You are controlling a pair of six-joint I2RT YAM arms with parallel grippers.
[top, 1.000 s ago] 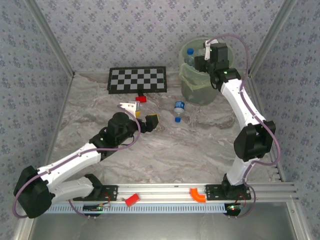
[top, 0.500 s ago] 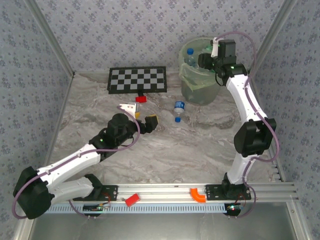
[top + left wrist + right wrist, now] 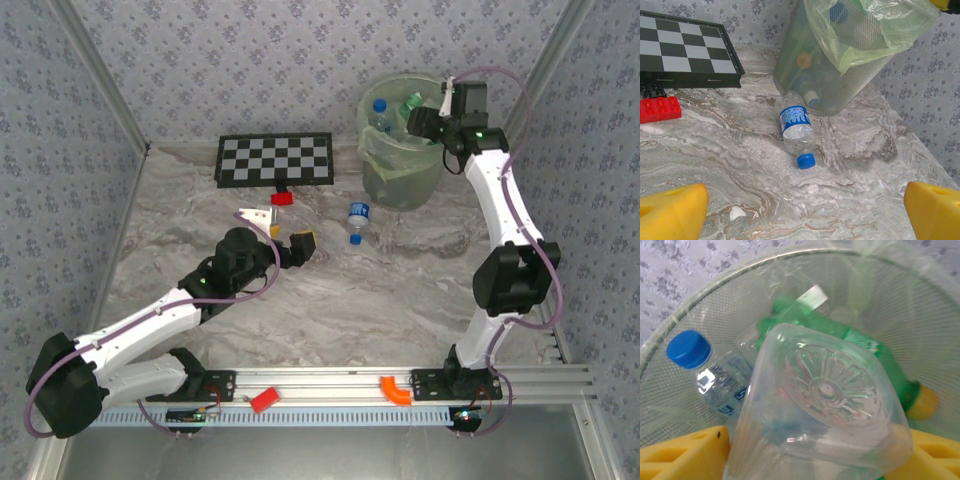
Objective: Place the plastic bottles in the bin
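Over the round translucent pale-green plastic bin (image 3: pixel 398 160), at one o'clock, the right gripper (image 3: pixel 810 455) flanks a crushed clear plastic bottle (image 3: pixel 825 390); whether it grips, I cannot tell. The left gripper (image 3: pixel 805 209) gapes wide; a blue-capped clear bottle (image 3: pixel 796 131) lies at the bin's seven o'clock.

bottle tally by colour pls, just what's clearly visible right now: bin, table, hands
Clear bottles: 3. One sits between the fingers of the right hand over the bin, one with a blue cap is in the bin, one is on the table.
Green bottles: 1. Yellow cap, in the bin.
Total: 4. Bottles lower in the bin are too blurred to count.
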